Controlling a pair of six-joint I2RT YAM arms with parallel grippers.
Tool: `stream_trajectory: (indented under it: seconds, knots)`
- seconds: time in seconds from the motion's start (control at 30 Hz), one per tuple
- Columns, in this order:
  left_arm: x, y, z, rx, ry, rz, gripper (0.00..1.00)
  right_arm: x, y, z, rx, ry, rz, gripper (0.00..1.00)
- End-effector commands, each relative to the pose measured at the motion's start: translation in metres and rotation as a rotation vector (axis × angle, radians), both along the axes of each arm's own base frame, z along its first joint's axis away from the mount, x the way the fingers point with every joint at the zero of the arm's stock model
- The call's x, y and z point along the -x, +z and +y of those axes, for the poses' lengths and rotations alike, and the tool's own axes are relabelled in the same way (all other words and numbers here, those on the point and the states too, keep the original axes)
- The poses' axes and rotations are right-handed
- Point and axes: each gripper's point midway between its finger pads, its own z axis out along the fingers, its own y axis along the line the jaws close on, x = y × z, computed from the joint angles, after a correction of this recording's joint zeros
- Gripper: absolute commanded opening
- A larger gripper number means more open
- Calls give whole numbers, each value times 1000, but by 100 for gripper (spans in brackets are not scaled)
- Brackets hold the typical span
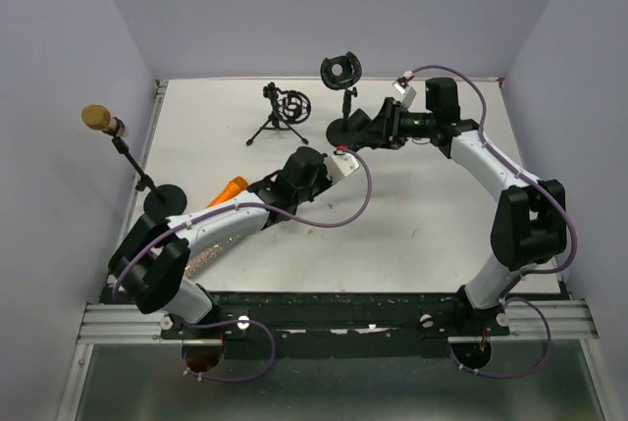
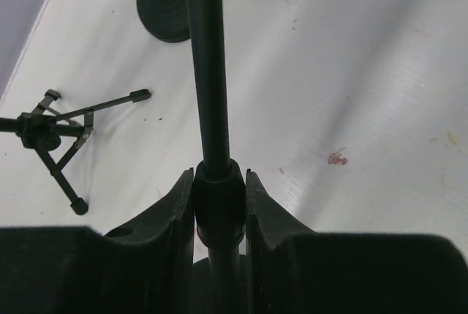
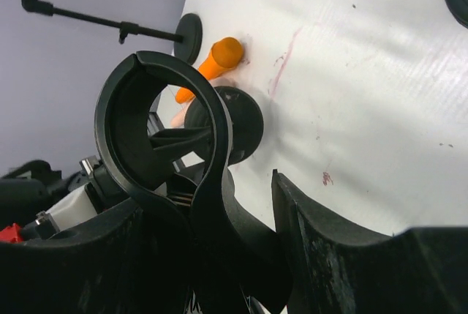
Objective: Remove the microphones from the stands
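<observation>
An orange microphone [image 1: 228,188] lies on the white table beside my left arm, out of any clip; it also shows in the right wrist view [image 3: 216,61]. A black stand [image 1: 348,102] carries an empty ring clip [image 1: 328,72]. My left gripper [image 1: 329,161] is shut on the stand's pole [image 2: 208,72], at its collar [image 2: 218,204]. My right gripper [image 1: 365,129] has the ring clip itself between its fingers [image 3: 223,182], with a gap on the right-hand side. The clip [image 3: 164,61] hides the left finger. The stand's round base [image 3: 248,120] lies below.
A second stand at the left wall holds a tan microphone [image 1: 98,117]; its round base [image 1: 162,200] sits near my left arm. A small tripod with a shock mount [image 1: 280,117] stands at the back. The left wrist view shows it [image 2: 51,135] and a round black base [image 2: 164,14].
</observation>
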Motion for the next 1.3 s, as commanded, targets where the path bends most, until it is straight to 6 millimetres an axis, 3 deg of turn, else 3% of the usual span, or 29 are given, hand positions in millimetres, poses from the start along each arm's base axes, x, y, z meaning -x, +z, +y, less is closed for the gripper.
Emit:
stream_trajectory:
  seconds: [0.0, 0.07, 0.13, 0.17, 0.27, 0.33, 0.43, 0.63, 0.9, 0.97, 1.1, 1.17, 1.27]
  knots:
    - [-54, 41, 4, 147, 305, -128, 0, -19, -23, -5, 27, -117, 124, 0]
    - [-43, 15, -11, 145, 209, 41, 0, -22, -25, -5, 32, -126, 112, 0]
    - [-31, 3, -21, 134, 109, 161, 0, -24, -22, -7, 41, -130, 77, 0]
    - [-27, 2, -23, 140, 73, 199, 8, -26, -21, -8, 46, -136, 62, 1]
    - [-9, 21, -33, 229, -90, 323, 40, -22, -14, -7, 39, -109, 14, 1]
    - [5, 45, -37, 297, -233, 358, 51, -17, -8, -7, 38, -73, -33, 1]
    - [28, 64, -32, 329, -452, 425, 57, -11, -2, -6, 31, -23, -101, 1]
    - [28, 42, -24, 332, -544, 640, 61, 6, 0, -3, 15, 81, -195, 1]
    - [28, -4, -27, 287, -542, 747, 51, 9, 11, -3, 8, 98, -235, 1]
    - [26, -6, -29, 292, -524, 755, 40, 9, 15, -3, 5, 98, -238, 0]
    - [19, 1, -36, 295, -467, 729, 0, 6, 21, -4, 7, 68, -228, 1]
    - [5, 11, -39, 306, -370, 654, 0, -2, 22, -7, 22, -11, -173, 0]
    - [-37, 30, -33, 305, -22, 448, 0, -26, 34, -20, 92, -191, -99, 0]
